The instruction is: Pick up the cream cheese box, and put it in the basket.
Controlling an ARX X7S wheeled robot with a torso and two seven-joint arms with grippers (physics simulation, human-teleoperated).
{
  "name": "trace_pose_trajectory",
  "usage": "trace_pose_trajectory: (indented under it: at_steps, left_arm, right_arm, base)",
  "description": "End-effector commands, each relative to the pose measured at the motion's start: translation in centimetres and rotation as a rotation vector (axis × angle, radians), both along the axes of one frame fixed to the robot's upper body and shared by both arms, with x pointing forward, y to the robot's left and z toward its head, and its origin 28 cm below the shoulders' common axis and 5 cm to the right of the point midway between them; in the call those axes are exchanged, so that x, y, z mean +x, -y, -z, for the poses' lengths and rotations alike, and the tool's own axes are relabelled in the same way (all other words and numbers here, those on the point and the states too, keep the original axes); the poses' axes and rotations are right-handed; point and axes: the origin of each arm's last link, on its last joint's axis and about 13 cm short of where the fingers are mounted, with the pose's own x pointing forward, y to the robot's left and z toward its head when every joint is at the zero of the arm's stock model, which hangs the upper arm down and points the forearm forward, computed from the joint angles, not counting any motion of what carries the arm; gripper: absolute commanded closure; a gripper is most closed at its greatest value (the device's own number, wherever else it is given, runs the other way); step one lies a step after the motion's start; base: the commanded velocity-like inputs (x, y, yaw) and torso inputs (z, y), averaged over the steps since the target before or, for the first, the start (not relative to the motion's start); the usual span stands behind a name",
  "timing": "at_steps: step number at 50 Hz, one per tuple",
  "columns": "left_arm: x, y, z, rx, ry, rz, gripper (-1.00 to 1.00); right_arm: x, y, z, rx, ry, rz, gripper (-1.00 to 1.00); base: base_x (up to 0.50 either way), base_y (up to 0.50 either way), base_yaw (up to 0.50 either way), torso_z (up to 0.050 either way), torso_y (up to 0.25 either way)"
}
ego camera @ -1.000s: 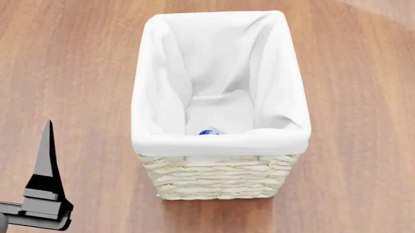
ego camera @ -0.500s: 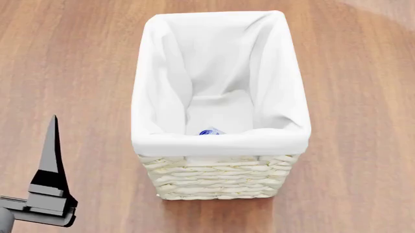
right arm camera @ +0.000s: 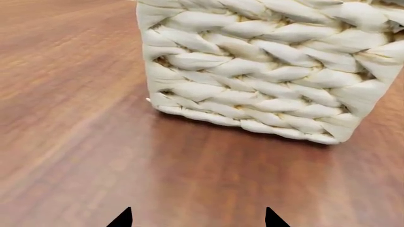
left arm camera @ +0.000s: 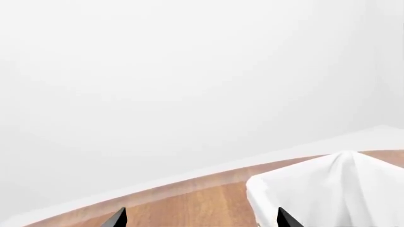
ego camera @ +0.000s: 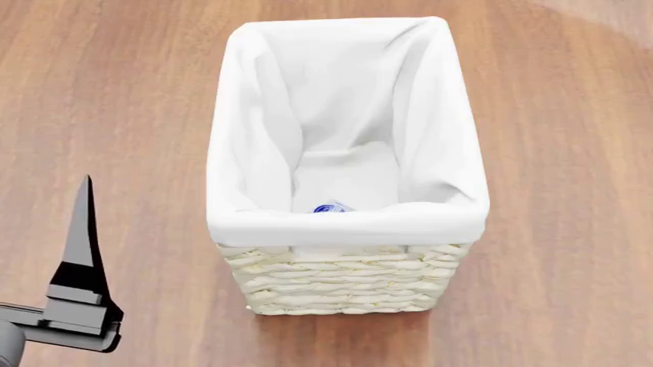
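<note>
Already inside the basket point(ego camera: 347, 275): cream cheese box point(ego camera: 332, 207)

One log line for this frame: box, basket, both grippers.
cream cheese box: in basket, partly hidden | left gripper: open, empty, beside basket | right gripper: open, empty, low over table

basket point(ego camera: 342, 287): rough woven wicker | liner point(ego camera: 347, 99): smooth white cloth | table point(ego camera: 112, 115): wood

left pincer point(ego camera: 87, 229) | shifted slightly right and up since a second ago | nearly unchanged over the last half-second
</note>
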Motion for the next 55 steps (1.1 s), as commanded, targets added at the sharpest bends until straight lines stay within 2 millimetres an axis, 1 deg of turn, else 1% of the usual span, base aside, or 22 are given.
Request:
trace_pose_trajectory:
  at_steps: [1,10,14,19,26,55]
  left_arm:
    - [0.0,0.0,0.1,0.001,-0.001,0.000,-1.00]
    - [0.6,-0.2,1.3,-0.007,-0.041,-0.003,-1.00]
    - [0.9,-0.2,1.5,-0.013,-0.052,-0.004,-1.00]
    - [1.9,-0.4,2.4,-0.023,-0.096,-0.017,-1.00]
    - [2.5,-0.5,3.0,-0.036,-0.122,-0.022,-1.00]
    - [2.5,-0.7,3.5,-0.048,-0.136,-0.028,-1.00]
  right_arm:
    - [0.0,0.0,0.0,0.001,-0.001,0.000,-1.00]
    - [0.0,0.0,0.0,-0.002,0.002,-0.001,-1.00]
    - [0.1,0.0,-0.1,-0.002,0.003,0.001,-1.00]
    - [0.0,0.0,-0.1,0.001,0.000,-0.002,-1.00]
    - [0.0,0.0,0.0,0.000,0.000,-0.003,-1.00]
    - [0.0,-0.1,0.2,-0.003,-0.003,-0.005,-1.00]
  base:
    - [0.00,0.00,0.00,0.000,0.000]
    - [0.00,0.00,0.00,0.000,0.000]
    - [0.00,0.00,0.00,0.000,0.000]
    - [0.00,0.00,0.00,0.000,0.000]
    - [0.00,0.00,0.00,0.000,0.000]
    - [0.00,0.00,0.00,0.000,0.000]
